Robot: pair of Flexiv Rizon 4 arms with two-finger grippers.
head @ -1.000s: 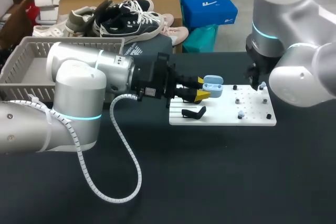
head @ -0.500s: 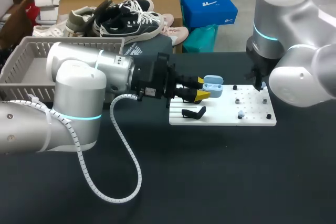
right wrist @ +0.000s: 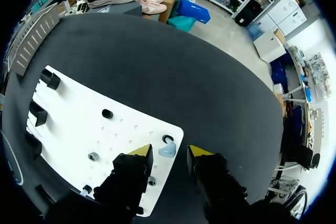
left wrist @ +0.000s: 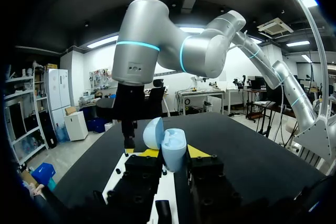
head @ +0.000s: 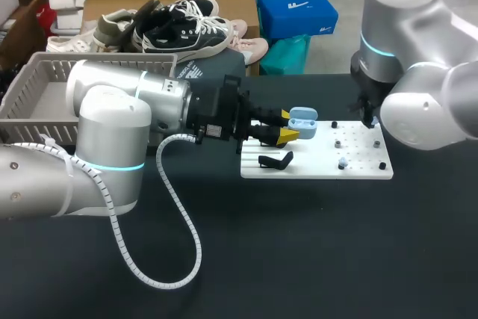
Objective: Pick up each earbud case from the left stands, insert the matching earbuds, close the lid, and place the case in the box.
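Observation:
My left gripper [head: 288,126] is shut on a light blue earbud case [head: 303,123] and holds it above the near-left part of the white board [head: 314,168], its lid open. In the left wrist view the case [left wrist: 174,147] sits between the yellow tips, lid [left wrist: 153,132] tipped back. My right gripper [right wrist: 170,151] points down over the board's far right corner [right wrist: 173,132]. Its fingers stand either side of a small light blue earbud [right wrist: 167,152] without touching it. From the head view the right gripper [head: 367,119] is mostly hidden by its arm.
A black stand [head: 276,160] lies on the board's left part, and small pegs [head: 343,162] dot its right part. A grey slatted basket [head: 41,84] stands at the table's far left. My left arm's white cable [head: 179,207] loops over the dark tabletop.
My right arm has shifted very slightly over the board's far right corner. The left arm and the case have stayed where they were.

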